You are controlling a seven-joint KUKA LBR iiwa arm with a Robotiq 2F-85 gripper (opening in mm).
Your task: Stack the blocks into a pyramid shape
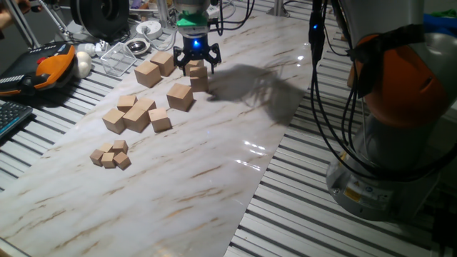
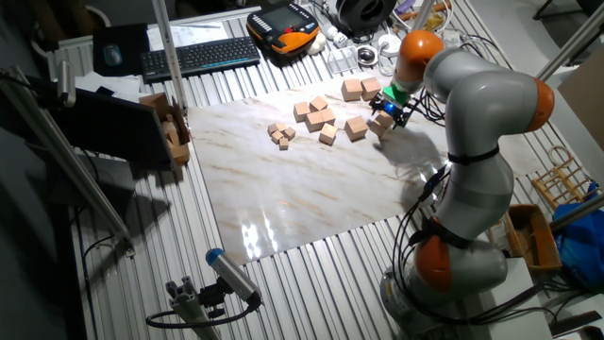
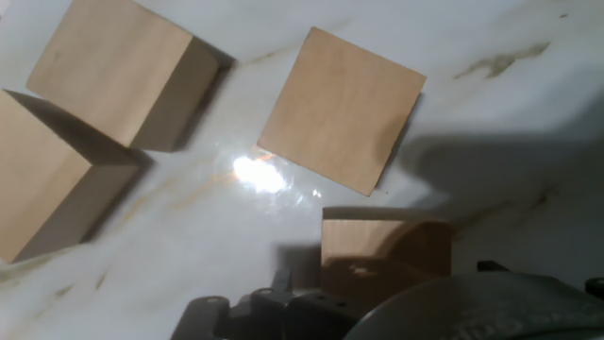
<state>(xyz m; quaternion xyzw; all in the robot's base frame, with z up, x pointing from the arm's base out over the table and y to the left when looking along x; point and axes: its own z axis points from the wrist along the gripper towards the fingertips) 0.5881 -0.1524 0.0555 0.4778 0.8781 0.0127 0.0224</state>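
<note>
**Gripper parked on a 2-block stack**

Near to far: 1 block [image 1: 180, 96] sits alone on the marble table [image 1: 214, 178]. Just past it, the gripper [image 1: 197, 58] is open at the top block [image 1: 196, 69] of the stack. 2 more blocks [image 1: 155, 68] sit far left.

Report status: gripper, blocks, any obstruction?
Gripper over a two-block stack, jaws astride top block; not gripping. Three large blocks loose nearby. Nothing blocking.

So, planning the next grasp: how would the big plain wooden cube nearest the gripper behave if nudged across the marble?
The big plain wooden cube looks rigid and flat-faced, so it probably slides rather than rolls. The glossy marble sheet likely lets it skid easily.
</note>
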